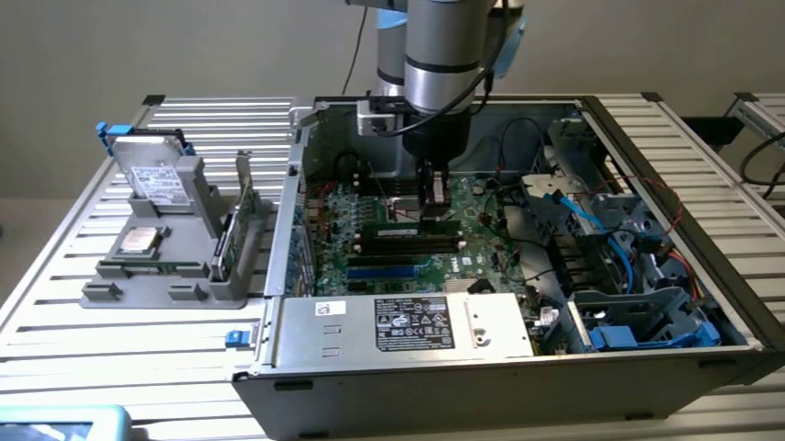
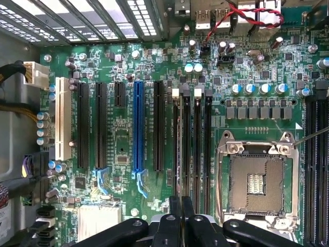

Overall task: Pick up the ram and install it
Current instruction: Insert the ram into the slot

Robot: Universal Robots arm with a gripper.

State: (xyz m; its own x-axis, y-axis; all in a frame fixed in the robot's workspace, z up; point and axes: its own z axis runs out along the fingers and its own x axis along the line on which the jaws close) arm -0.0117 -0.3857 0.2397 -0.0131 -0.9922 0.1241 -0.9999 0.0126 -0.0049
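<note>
Under the shut fingers (image 2: 175,213), the ram (image 1: 395,226) looks thin, long, dark-green.

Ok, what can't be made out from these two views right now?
- Whether the shut pincer grips the ram: in the wrist view its tips sit at the picture's edge; in the exterior view they are too small, dark against the memory slots.
- The slots' ends nearest the pincer: hidden behind it in the wrist view.
- Slot latches: too small in the exterior view.
</note>
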